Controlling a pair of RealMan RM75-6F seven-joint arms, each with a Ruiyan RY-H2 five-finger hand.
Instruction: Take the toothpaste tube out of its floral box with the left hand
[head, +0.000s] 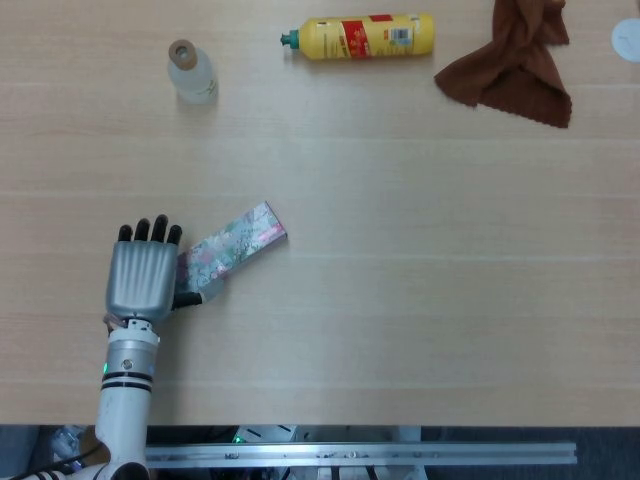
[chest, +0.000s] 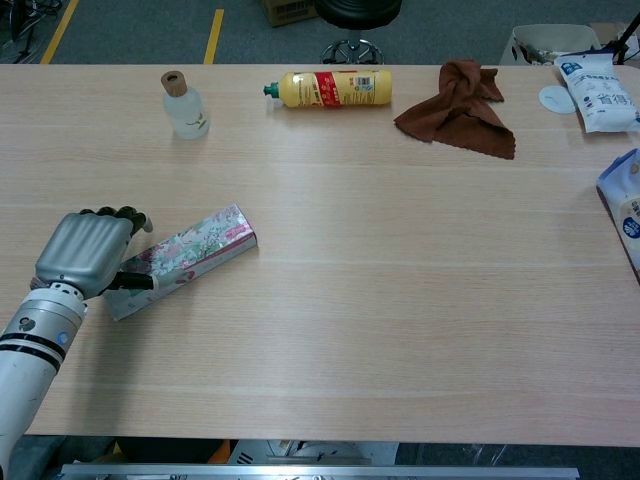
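Observation:
The floral box (head: 238, 247) lies slantwise on the table near the front left, also seen in the chest view as the floral box (chest: 195, 250). My left hand (head: 142, 280) sits back-up over the box's near-left open end, fingers stretched forward past the box. Its dark thumb (chest: 128, 282) rests against that open end. In the chest view the left hand (chest: 85, 252) hides the box's mouth. The toothpaste tube is not visible; whether any of it sticks out under the palm is hidden. The right hand appears in neither view.
A small clear bottle with a cork (head: 191, 70) stands at the back left. A yellow bottle (head: 365, 36) lies on its side at the back, with a brown cloth (head: 515, 65) to its right. White packets (chest: 600, 92) sit at the far right edge.

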